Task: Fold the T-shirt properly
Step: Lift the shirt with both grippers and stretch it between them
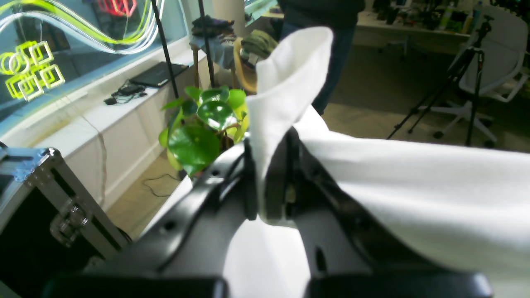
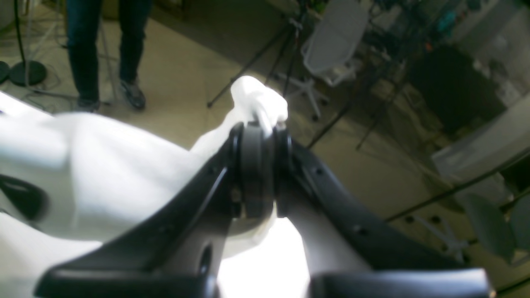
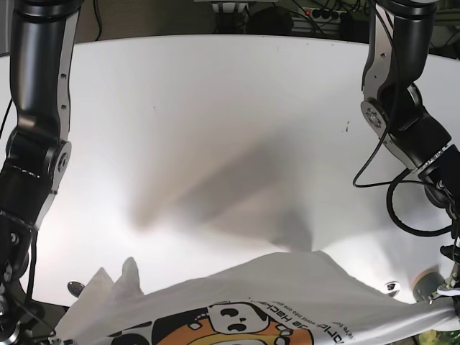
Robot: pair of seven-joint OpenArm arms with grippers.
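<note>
The white T-shirt [image 3: 287, 302], printed with pandas and an orange circle, hangs stretched across the bottom of the base view, lifted off the white table [image 3: 215, 122]. In the left wrist view my left gripper [image 1: 269, 165] is shut on a bunched edge of the T-shirt [image 1: 414, 182], and a flap of cloth stands up above the fingers. My right gripper [image 2: 261, 136] is shut on another bunch of the T-shirt [image 2: 103, 165], with a small wad poking out past the fingertips. The cloth spans between both grippers; its lower part is out of view.
A green potted plant [image 1: 203, 124] and a black flight case [image 1: 37, 198] stand beside the table. A tripod [image 1: 455, 82], a white chair [image 1: 497, 54] and a person's legs [image 2: 103, 49] are on the floor beyond. The shirt's shadow [image 3: 237, 194] falls mid-table.
</note>
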